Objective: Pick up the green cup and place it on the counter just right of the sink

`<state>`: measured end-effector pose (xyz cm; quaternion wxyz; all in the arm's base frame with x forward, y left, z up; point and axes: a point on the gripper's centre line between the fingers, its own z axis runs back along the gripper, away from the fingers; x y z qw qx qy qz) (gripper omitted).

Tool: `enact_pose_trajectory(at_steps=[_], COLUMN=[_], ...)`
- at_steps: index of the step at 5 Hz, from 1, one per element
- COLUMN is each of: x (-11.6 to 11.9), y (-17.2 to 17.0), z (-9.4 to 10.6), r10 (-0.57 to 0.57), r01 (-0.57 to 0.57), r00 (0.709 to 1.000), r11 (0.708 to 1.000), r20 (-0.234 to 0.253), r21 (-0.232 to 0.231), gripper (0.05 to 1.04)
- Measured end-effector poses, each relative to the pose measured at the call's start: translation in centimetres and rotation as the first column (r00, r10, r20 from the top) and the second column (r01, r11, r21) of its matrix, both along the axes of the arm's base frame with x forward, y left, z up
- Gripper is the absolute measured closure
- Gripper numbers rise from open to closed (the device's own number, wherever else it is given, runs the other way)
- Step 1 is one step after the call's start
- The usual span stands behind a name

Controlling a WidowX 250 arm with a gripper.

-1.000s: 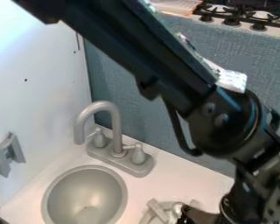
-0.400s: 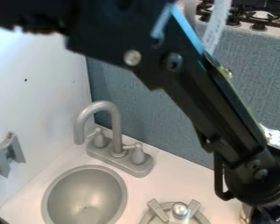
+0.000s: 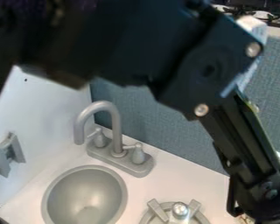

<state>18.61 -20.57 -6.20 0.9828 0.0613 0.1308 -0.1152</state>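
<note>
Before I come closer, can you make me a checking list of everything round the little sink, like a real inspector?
Surface: white counter, with a round grey sink set into it.
Job's things: round grey piece with prongs and a shiny knob, cut off by the bottom edge.
Clutter: nothing seen.
Grippers: the black arm crosses the top and slants down the right side.
Cables: black loop beside the arm's lower part, maybe a cable.
Surroundings: grey tap behind the sink, grey bracket on the white wall, blue-grey panel behind.
</note>
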Motion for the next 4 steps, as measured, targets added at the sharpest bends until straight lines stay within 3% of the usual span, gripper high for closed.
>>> enact_pose_trajectory(at_steps=[1,3,4], x=[0.07,0.38,0.02], y=[-0.29,-0.46,0.07], z=[-0.76,-1.01,-0.86], r10=[-0.007,0.001,0.023], r01=[0.007,-0.001,-0.022], r00=[1.000,1.000,0.999], r11=[1.000,1.000,1.000], r20=[-0.014,0.008,0.041], r21=[-0.003,-0.003,-0.019], gripper=[0.141,0.724,0.924])
